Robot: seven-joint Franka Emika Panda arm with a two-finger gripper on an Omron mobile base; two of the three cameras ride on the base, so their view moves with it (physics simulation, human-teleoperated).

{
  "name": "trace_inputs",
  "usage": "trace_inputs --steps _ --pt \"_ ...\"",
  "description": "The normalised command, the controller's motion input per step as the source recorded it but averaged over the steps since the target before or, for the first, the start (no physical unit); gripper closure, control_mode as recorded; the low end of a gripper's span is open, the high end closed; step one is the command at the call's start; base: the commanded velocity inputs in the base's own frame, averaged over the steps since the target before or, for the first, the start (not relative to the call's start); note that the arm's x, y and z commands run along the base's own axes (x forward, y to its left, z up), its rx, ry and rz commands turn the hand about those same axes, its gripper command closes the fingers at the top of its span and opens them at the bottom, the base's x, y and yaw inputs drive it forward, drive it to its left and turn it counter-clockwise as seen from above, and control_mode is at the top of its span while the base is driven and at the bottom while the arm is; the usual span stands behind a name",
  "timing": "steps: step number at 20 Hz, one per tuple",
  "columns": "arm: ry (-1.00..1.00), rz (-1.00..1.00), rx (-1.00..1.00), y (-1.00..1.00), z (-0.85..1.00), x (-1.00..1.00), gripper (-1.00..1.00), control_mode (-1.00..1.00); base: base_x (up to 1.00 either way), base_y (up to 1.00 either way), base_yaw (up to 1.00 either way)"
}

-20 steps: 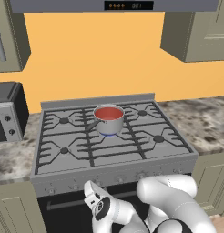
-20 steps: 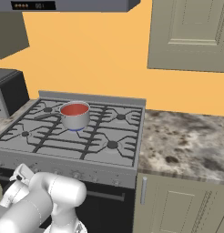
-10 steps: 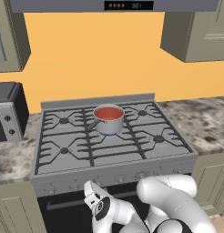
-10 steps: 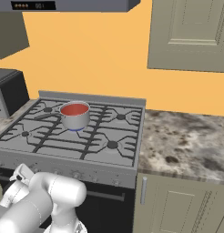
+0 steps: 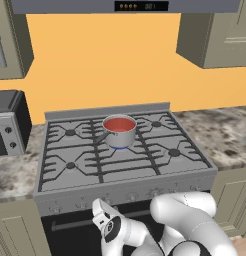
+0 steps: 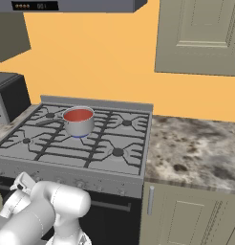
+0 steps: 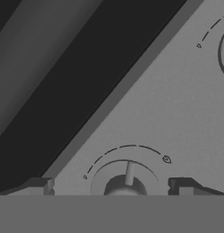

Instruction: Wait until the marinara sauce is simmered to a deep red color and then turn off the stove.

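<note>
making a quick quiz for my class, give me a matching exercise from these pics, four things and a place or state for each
Things:
1. marinara sauce
2. end effector
3. stove
4. box appliance

Places or states:
A. open, astride a front knob
B. between two speckled counters
C. in the steel saucepan on the centre burner
D. on the counter left of the range

Pairs: 1-C, 2-A, 3-B, 4-D

Saucepan [image 5: 119, 132] on stove [image 5: 85, 180] centre burner; countertop [image 5: 222, 135] right.
</note>
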Motion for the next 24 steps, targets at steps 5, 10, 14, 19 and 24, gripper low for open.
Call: trace_inputs --steps 5,10,14,19,24 --pt "0.0 0.0 0.0 0.0 0.0 0.0 -1.0 -1.0 0.0 0.0 0.0" --pt "0.0 0.0 0.0 0.0 0.0 0.0 -1.0 -1.0 0.0 0.0 0.0" --pt "0.0 0.0 0.0 0.0 0.0 0.0 -1.0 -1.0 0.0 0.0 0.0" --pt "0.0 0.0 0.0 0.0 0.0 0.0 -1.0 -1.0 0.0 0.0 0.0" --pt "0.0 0.0 0.0 0.0 0.0 0.0 -1.0 -1.0 0.0 0.0 0.0"
